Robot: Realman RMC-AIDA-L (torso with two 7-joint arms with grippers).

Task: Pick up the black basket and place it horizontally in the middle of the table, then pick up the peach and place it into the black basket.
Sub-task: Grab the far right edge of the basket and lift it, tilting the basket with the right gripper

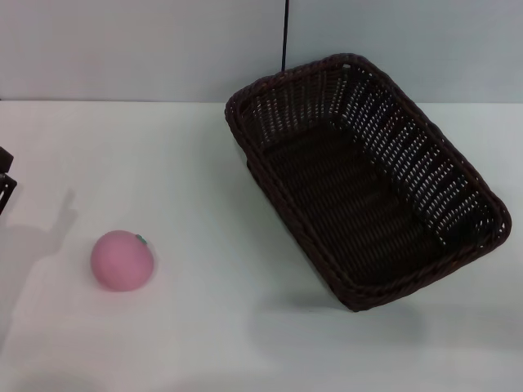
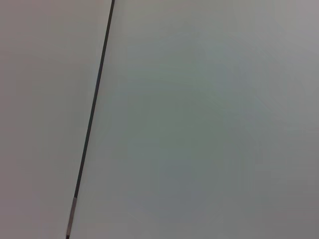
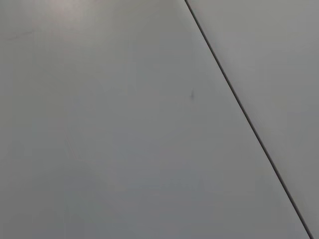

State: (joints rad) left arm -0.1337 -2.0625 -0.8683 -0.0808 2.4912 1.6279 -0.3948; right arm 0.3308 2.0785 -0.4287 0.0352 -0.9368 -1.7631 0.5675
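1. Progress: nothing done yet, as far as I can judge. The black basket (image 1: 368,184) sits skewed on the white surface (image 1: 204,327), long axis running roughly 11-to-5 o'clock, and off to the 3 o'clock side of the head view rather than centred.
2. The basket is empty. Its far end reaches the surface's back edge at about 12 o'clock; its near corner is at about 5 o'clock.
3. The peach (image 1: 122,260) rests on the surface at roughly 8 o'clock, well apart from the basket, stem spot facing up and toward the basket.
4. Left: square the basket up horizontally in the middle, then move the peach into it. Both steps are open.
5. Left tool: only a dark sliver of hardware (image 1: 6,184) shows at the 9 o'clock edge of the head view; I take it for the left arm. Can't tell whether it is released or clenched. The peach lies near it, toward 4 o'clock from it; the basket is well apart, across the surface.
6. Right tool: not in view anywhere.
7. Both wrist cams show only a blank grey wall and a thin dark line, with no task objects.
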